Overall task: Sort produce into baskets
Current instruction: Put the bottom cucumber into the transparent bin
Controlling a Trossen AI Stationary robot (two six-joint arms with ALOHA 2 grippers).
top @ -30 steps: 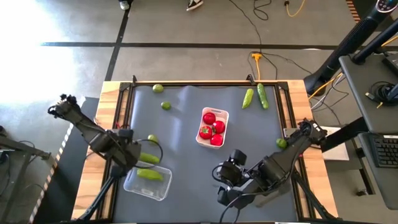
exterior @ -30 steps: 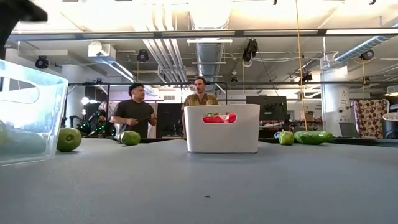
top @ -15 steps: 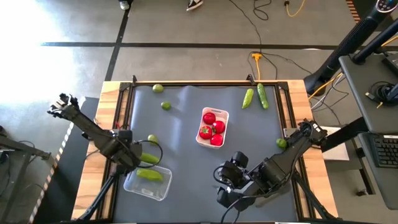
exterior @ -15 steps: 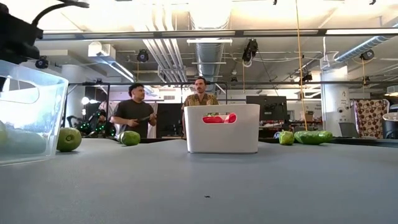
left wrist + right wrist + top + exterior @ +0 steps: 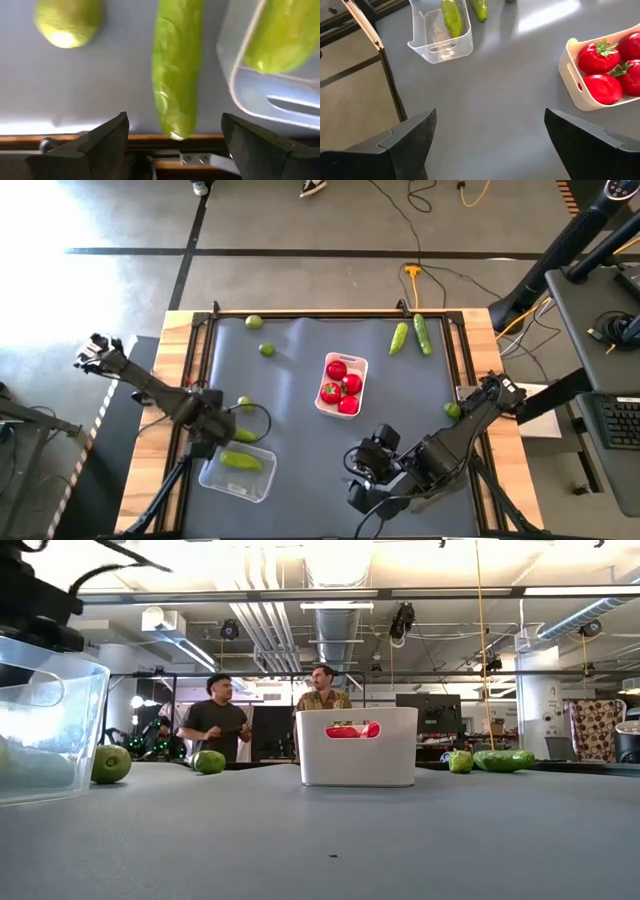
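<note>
Lying between spread left jaws, cucumber (image 5: pixel 176 70) on mat, beside clear tray (image 5: pixel 260 102), right jaws wide.

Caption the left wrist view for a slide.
Open left claw over a cucumber lying on the mat beside the clear tray, lime nearby.

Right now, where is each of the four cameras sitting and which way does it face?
High view: overhead, straight down; both arms, left gripper above the clear tray, right gripper waiting.
Low view: tabletop level, facing the white tray and people behind; a dark piece of arm shows at the upper left.
Left wrist: past its open gripper at a cucumber on the mat.
Right wrist: past its open gripper across the mat.
Shared: both wrist views show the clear tray.
</note>
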